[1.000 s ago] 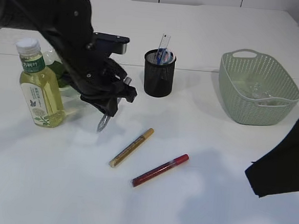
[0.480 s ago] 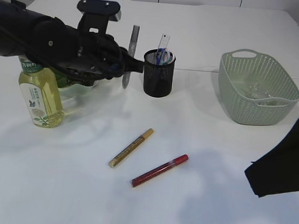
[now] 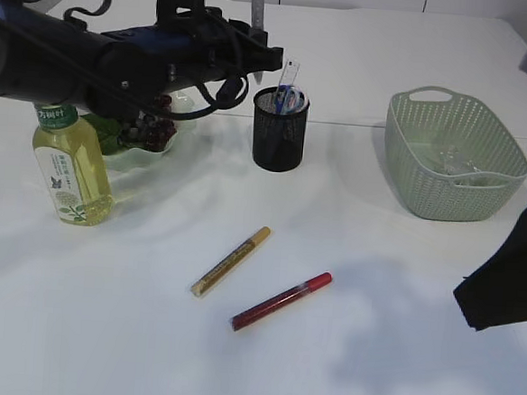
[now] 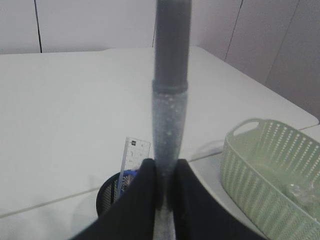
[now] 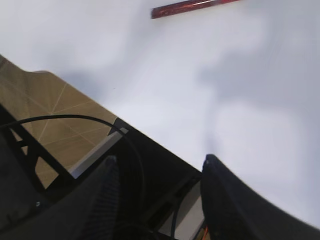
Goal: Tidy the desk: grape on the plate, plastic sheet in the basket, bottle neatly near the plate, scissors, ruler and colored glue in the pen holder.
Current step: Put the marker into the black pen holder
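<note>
White desk — left hand [image 4: 165, 175] clamped on upright glitter pen [image 4: 170, 125], tip cropped — right hand [image 5: 160, 175] agape, empty

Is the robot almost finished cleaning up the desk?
About halfway. Done: grapes sit on the plate, the bottle stands beside it, the plastic sheet lies in the basket, and a ruler stands in the pen holder. In hand: the left gripper holds a silver glue pen upright above the holder. Left: the gold glue pen and red glue pen on the table.
</note>
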You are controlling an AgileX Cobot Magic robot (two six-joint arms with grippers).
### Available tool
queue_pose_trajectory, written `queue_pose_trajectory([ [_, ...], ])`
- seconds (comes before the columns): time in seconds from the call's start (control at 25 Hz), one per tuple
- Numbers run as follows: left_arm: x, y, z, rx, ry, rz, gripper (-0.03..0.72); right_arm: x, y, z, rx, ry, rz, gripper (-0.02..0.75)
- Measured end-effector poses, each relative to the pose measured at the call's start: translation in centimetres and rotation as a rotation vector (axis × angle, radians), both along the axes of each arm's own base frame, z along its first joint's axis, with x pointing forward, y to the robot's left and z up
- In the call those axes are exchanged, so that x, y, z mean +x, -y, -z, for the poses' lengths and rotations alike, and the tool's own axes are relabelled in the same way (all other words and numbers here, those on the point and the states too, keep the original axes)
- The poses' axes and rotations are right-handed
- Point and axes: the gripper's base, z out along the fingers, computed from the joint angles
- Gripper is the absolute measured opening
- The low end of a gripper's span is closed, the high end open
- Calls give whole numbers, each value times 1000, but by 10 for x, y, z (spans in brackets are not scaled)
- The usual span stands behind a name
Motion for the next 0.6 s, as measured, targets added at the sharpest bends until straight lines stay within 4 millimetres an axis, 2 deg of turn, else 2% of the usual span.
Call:
queue_pose_trajectory([
  [0.24,30,17,6,-19,33,0,52,12,3,6,-63,36,52,417],
  [0.48,58,33,25,2,-1,4,55,22,2,10,-75,60,68,418],
  [0.6,65,38,35,17,-30,5,57,24,1,12,-80,53,70,417],
])
